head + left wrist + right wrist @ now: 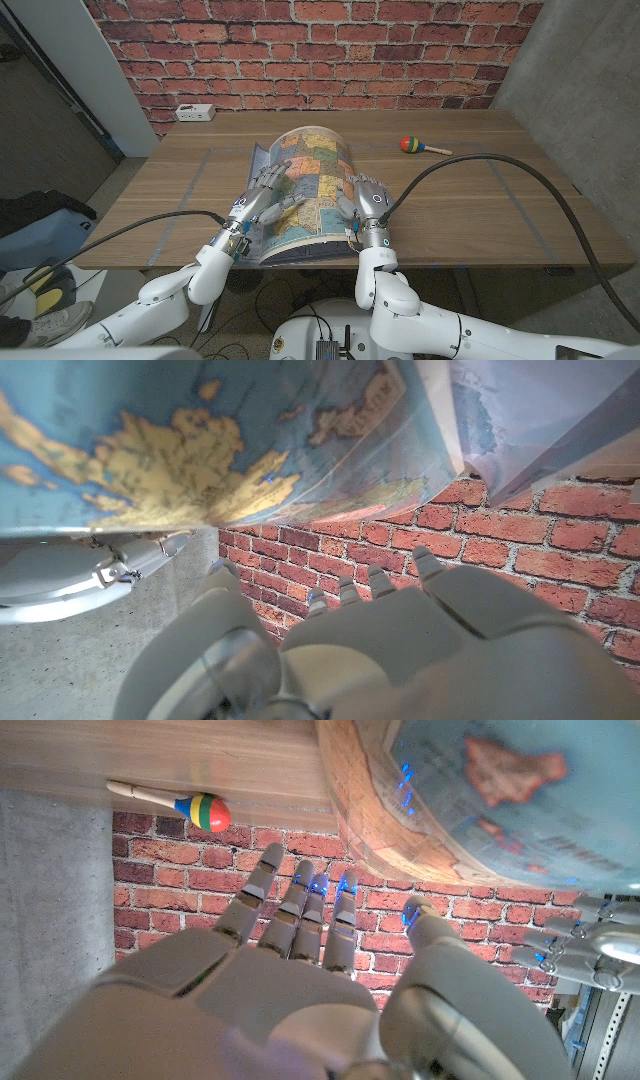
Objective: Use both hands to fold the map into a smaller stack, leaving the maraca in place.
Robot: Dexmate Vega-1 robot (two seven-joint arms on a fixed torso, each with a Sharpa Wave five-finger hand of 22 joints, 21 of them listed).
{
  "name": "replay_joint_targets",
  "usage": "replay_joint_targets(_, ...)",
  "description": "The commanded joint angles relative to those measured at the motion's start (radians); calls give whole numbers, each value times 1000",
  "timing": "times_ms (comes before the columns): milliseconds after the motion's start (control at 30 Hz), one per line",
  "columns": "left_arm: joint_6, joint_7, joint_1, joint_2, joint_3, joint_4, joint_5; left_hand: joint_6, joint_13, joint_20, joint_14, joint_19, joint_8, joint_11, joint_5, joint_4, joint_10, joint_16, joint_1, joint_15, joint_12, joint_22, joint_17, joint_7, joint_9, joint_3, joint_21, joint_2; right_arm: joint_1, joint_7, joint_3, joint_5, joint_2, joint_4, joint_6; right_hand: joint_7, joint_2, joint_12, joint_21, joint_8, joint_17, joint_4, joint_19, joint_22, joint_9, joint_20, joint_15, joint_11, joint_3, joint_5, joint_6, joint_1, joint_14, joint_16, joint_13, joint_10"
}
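Both the left hand [262, 195] and right hand [362, 200] hover with fingers spread, grasping nothing, above the curled map [300, 185] between them, while the maraca [414, 146] lies well beyond the right hand.

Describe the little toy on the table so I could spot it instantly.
Look to the far right part of the wooden table, beyond the map. The maraca lies alone there, with a pale stick handle and a round head striped in bright colours.
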Motion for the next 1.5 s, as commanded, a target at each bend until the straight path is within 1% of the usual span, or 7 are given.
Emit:
replay_joint_targets(33, -23, -19, -2, -7, -12, 10, -28, -8, 4, -11, -14, -91, -6, 8, -2, -5, -14, -2, -10, -2, 0, 3, 4, -1, 4, 4, 1, 3, -96, -56, 139, -51, 24, -3, 150, -1, 2, -7, -2, -3, 2, 4, -6, 1, 3, 2, -13, 1, -3, 2, -7, -10, -9, -2, 3, -5)
replay_joint_targets(433, -142, -38, -3, -24, -42, 49, -137, -7, 5, -12, -11, -78, -3, 9, -2, -7, -15, 1, -10, -4, -1, 3, 3, -3, 3, 5, 6, 1, -191, -81, 299, 5, 35, -43, 345, 5, 6, -8, -5, 3, 2, 0, -9, 0, 2, 3, -7, 10, -11, 3, -5, -15, -12, -4, 3, -3)
replay_joint_targets(1100, -439, -164, -22, -100, -96, 180, -373, 16, 3, -21, 18, -19, 6, 9, -2, -15, 0, 11, -8, -11, 1, 3, -1, -12, 1, 7, 29, -4, -313, -75, 511, 231, 39, -59, 756, 34, 13, -8, -9, 9, -3, -18, -9, -1, 1, 23, 24, 47, -19, 4, 0, -13, -7, -5, 1, 10)
replay_joint_targets(1267, -509, -231, -28, -111, -109, 209, -447, 25, 2, -24, 23, -9, 9, 11, -1, -16, 9, 12, -8, -14, 3, 3, -2, -9, 0, 7, 32, -5, -347, -86, 569, 326, 48, -34, 939, 42, 8, -8, -10, 10, -8, -25, -7, -1, 0, 44, 30, 55, -21, 4, -1, -14, 1, -6, 1, 17)
replay_joint_targets(1333, -532, -257, -26, -114, -116, 217, -477, 31, 1, -25, 25, -7, 10, 11, -1, -17, 13, 12, -8, -15, 5, 3, -2, -7, 0, 7, 33, -6, -361, -83, 593, 366, 52, -23, 1009, 49, 7, -8, -10, 11, -10, -26, -6, -1, 0, 66, 36, 62, -24, 4, 0, -18, 11, -4, 1, 21)
replay_joint_targets(1367, -545, -272, -25, -116, -119, 222, -497, 33, 1, -25, 25, -7, 11, 11, -1, -17, 14, 12, -8, -15, 5, 3, -2, -7, 0, 7, 33, -6, -367, -85, 604, 383, 58, -17, 1037, 52, 7, -8, -11, 11, -12, -29, -5, -1, -1, 85, 39, 61, -24, 4, 1, -19, 16, -4, 0, 22)
replay_joint_targets(1500, -588, -341, -22, -124, -125, 242, -584, 58, -1, -27, 41, 12, 17, 13, -1, -18, 33, 16, -9, -17, 10, 3, -4, -5, -1, 7, 39, -6, -392, -60, 650, 438, 49, -6, 1118, 57, 6, -9, -11, 11, -13, -32, -3, -1, -1, 101, 41, 67, -26, 4, 0, -20, 24, -2, 0, 24)
